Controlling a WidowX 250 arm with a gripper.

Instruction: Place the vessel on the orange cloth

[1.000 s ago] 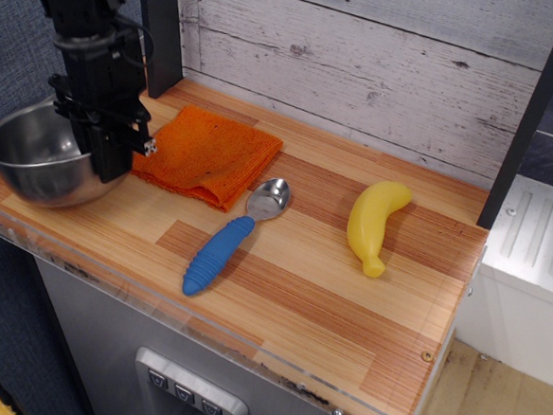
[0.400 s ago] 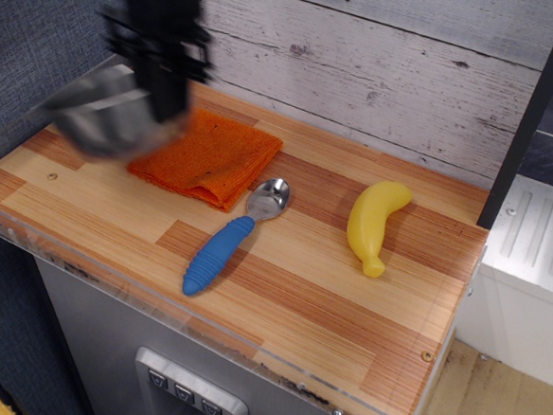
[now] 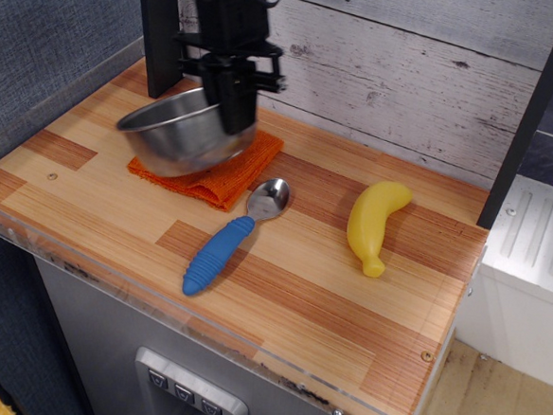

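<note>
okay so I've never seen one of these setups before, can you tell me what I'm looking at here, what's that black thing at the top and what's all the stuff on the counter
The black thing is a robot arm reaching down from above. Its end is a gripper, a two-fingered clamp, and it is shut on the right rim of a shiny steel bowl.

There is one camera, set off to the side and looking down at a wooden counter with a whitewashed plank wall behind it.

The bowl is over an orange cloth, covering most of it. From this angle I cannot tell whether it rests on the cloth or hangs just above it.

Also on the counter: a spoon with a blue ribbed handle, its metal end close to the cloth's front corner, and to the right a yellow toy banana, lying apart from everything else.
</note>
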